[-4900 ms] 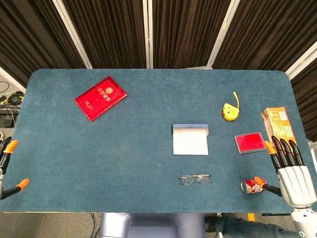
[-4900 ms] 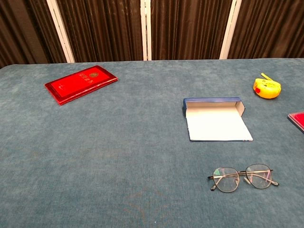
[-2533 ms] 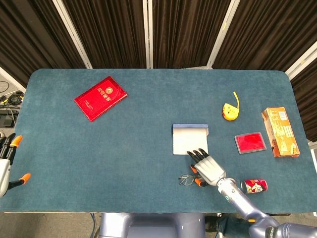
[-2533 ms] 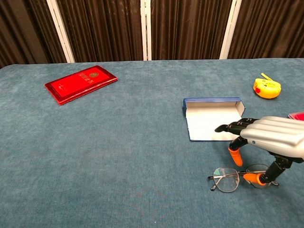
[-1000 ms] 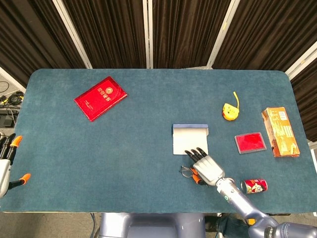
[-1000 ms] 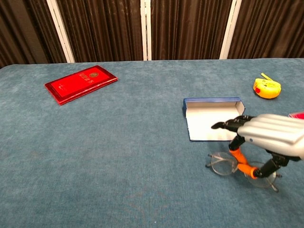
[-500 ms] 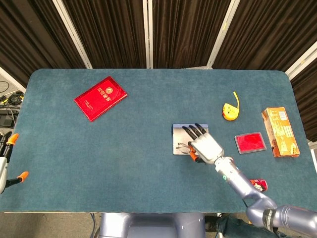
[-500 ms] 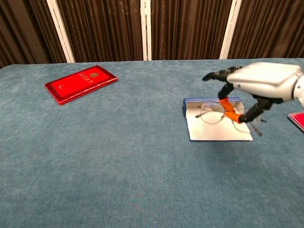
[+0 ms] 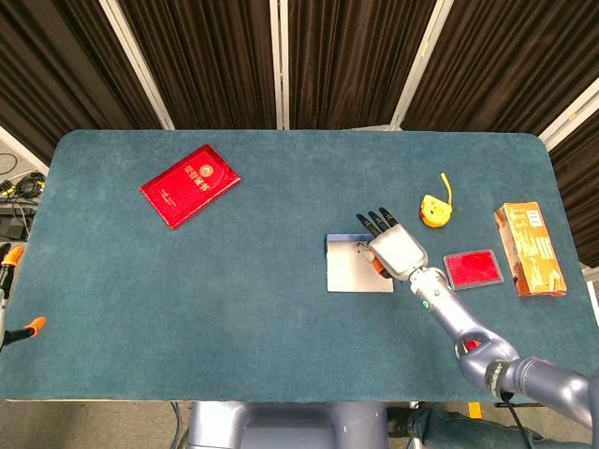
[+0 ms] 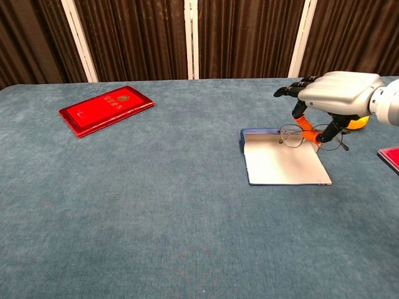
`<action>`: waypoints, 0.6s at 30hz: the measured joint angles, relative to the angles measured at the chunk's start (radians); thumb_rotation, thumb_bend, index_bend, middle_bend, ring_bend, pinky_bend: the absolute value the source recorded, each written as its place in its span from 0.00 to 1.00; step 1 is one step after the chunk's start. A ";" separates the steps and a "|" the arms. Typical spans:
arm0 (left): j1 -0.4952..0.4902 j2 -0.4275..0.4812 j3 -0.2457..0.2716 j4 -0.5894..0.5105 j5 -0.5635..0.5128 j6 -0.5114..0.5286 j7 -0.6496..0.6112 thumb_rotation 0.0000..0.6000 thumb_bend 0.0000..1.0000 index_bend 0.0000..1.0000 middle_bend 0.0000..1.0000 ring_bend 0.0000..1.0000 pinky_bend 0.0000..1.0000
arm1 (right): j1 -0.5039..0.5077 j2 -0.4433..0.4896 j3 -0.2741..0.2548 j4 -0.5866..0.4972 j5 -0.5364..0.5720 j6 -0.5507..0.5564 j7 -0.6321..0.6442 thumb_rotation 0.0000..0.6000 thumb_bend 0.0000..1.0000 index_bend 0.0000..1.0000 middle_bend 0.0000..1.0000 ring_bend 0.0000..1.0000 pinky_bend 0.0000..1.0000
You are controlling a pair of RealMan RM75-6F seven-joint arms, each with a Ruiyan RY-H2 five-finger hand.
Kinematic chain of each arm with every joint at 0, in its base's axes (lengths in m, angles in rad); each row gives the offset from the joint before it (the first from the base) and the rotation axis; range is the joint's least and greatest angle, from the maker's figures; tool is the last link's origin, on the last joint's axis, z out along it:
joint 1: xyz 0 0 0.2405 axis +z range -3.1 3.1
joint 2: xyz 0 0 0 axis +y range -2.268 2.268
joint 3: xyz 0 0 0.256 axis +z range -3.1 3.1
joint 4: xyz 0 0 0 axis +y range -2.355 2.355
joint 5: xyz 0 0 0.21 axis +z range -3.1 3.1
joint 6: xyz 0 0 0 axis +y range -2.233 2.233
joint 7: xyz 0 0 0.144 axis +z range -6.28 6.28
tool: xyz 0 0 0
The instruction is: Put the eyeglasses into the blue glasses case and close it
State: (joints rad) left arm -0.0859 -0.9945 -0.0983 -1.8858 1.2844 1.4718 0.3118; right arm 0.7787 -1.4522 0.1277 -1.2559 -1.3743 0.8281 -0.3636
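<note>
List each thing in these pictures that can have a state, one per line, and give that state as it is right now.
blue glasses case: open, lid flat on the table, nothing inside yet.
eyeglasses: folded, pinched and held above the case's far edge.
right robot hand: holds the eyeglasses between thumb and finger.
left robot hand: at the table's edge, only orange fingertips visible, holds nothing.
red booklet: closed, lying flat.
red can: mostly hidden behind the right arm.
</note>
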 measured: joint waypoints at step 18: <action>-0.012 -0.007 -0.006 0.014 -0.037 -0.011 0.006 1.00 0.00 0.00 0.00 0.00 0.00 | 0.067 -0.087 -0.024 0.132 -0.037 -0.040 0.015 1.00 0.44 0.66 0.00 0.00 0.00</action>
State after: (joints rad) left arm -0.0977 -1.0016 -0.1043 -1.8716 1.2472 1.4604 0.3183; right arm 0.8459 -1.5392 0.1036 -1.1242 -1.4114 0.7882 -0.3487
